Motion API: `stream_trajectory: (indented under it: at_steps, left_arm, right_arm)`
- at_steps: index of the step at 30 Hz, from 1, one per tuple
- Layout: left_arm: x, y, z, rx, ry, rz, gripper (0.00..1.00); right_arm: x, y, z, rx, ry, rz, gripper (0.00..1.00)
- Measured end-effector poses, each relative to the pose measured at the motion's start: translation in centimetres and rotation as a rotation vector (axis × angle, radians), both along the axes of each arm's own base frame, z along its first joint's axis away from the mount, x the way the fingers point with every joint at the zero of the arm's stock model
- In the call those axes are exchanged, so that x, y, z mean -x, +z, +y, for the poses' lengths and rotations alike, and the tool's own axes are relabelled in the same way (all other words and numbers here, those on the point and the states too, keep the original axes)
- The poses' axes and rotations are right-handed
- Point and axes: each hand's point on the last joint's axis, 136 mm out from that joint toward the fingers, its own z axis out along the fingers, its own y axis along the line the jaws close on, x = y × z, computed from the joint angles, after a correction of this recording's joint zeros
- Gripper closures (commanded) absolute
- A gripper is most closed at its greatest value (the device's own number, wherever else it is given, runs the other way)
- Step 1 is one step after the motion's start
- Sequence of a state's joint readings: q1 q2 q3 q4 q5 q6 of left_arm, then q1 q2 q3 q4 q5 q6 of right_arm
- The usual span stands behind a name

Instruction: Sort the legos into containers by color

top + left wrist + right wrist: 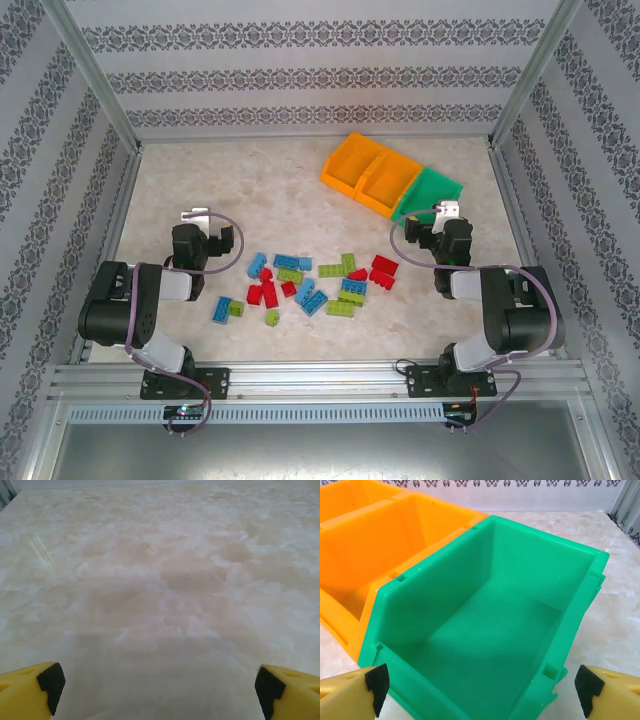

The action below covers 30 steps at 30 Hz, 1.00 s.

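At far right, containers (pixel 388 180) in diagonal row, green end nearest.

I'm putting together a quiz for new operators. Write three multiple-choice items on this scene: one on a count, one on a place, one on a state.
1. How many of the three containers are orange?
A) one B) two C) three

2. Where do the legos lie?
A) inside the containers B) loose on the table C) stacked in one tower

3. The right hand is
A) open B) shut on a lego C) shut on a container rim

Answers:
1. B: the row shows two orange and one green.
2. B: the bricks lie scattered on the marble top.
3. A: its pads stand wide apart, gripping nothing.
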State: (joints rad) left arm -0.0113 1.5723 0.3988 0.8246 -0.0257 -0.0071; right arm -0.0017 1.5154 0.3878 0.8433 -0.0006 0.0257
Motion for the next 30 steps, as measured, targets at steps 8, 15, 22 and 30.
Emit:
stream_trajectory:
  at_steps: [8, 15, 22, 30]
  left_arm:
    - [0.00, 0.00, 0.00, 0.000, 0.000, 0.000, 0.00]
    - [0.00, -0.01, 0.00, 0.000, 0.000, 0.000, 0.00]
    - [0.00, -0.01, 0.00, 0.000, 0.000, 0.000, 0.00]
    - [0.00, -0.01, 0.00, 0.000, 0.000, 0.000, 0.00]
  right_arm:
    - [0.00, 0.00, 0.00, 0.000, 0.000, 0.000, 0.02]
    - [0.00, 0.00, 0.00, 0.000, 0.000, 0.000, 0.02]
    - [0.00, 0.00, 0.00, 0.000, 0.000, 0.000, 0.02]
    - [0.04, -0.03, 0.00, 0.000, 0.000, 0.006, 0.03]
